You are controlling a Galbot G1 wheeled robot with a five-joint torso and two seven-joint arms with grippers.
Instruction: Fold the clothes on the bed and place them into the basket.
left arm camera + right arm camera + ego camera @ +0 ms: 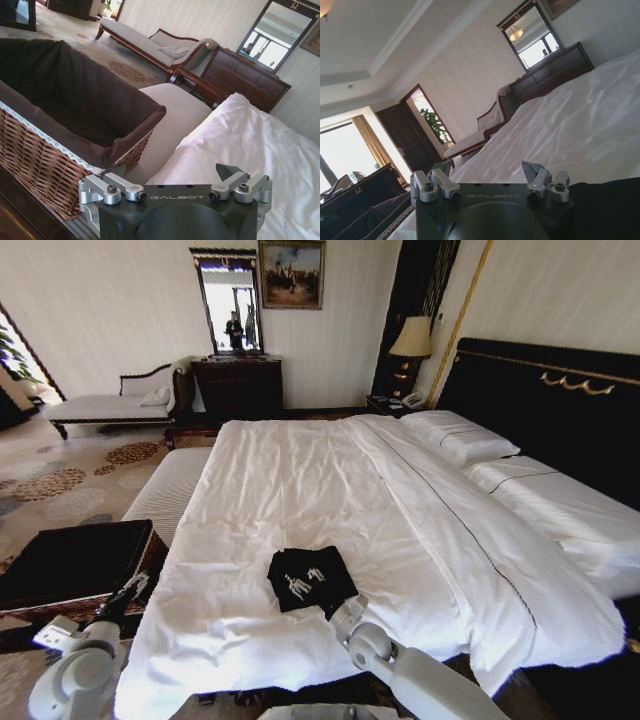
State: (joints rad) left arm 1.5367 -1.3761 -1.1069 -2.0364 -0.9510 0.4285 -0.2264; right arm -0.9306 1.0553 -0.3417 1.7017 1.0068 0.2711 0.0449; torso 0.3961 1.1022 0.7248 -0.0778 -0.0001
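Watching folded black shirt [310, 578] lying on bed [300, 490] | my right gripper [490, 172] over it, jaws spread | left gripper [175, 175] by basket [55, 150], jaws spread

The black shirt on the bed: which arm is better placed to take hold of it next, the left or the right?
Probably the right. The right gripper is over the black shirt on the bed, jaws open. The left gripper hovers off the bed's side, beside the basket.
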